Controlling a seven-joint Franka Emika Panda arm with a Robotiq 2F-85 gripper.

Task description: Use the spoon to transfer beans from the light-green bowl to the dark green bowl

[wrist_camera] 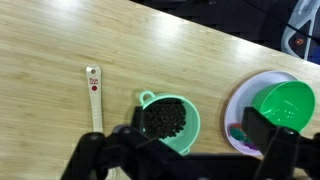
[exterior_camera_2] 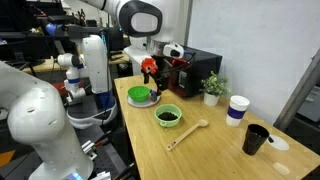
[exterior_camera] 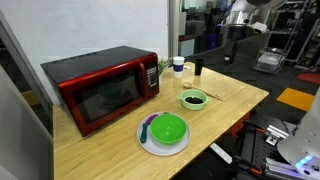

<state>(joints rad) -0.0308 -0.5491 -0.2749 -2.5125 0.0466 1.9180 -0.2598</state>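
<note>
- The beans (wrist_camera: pixel 164 118) lie as a dark heap inside the light-green bowl (wrist_camera: pixel 190 128), filling most of it.
- That bowl stands upright near the middle of the bench (exterior_camera_2: pixel 215 135), about halfway between the wall-side edge and the open long edge; both exterior views show it there.
- The spoon (wrist_camera: pixel 94 95), pale wood, lies flat on the bare bench just beside the light-green bowl, not touching it. In an exterior view it sits on the bowl's side away from the plate.
- The dark green bowl (wrist_camera: pixel 285 105) sits on a white plate (wrist_camera: pixel 240 105), near the light-green bowl but apart from it, toward the bench end where the microwave stands.
- A small blue-purple item rests on the plate's rim beside the big bowl; what it is cannot be told.
- The gripper (wrist_camera: pixel 192 135) hangs above the bench with its jaws spread wide and nothing between them. In the wrist view the light-green bowl shows below the gap.
- A red microwave (exterior_camera: pixel 100 90) stands along the wall-side edge.
- Further along that edge stand a small potted plant (exterior_camera_2: pixel 212 88), a white cup (exterior_camera_2: pixel 237 110) and a black cup (exterior_camera_2: pixel 256 140), toward the far corner.
</note>
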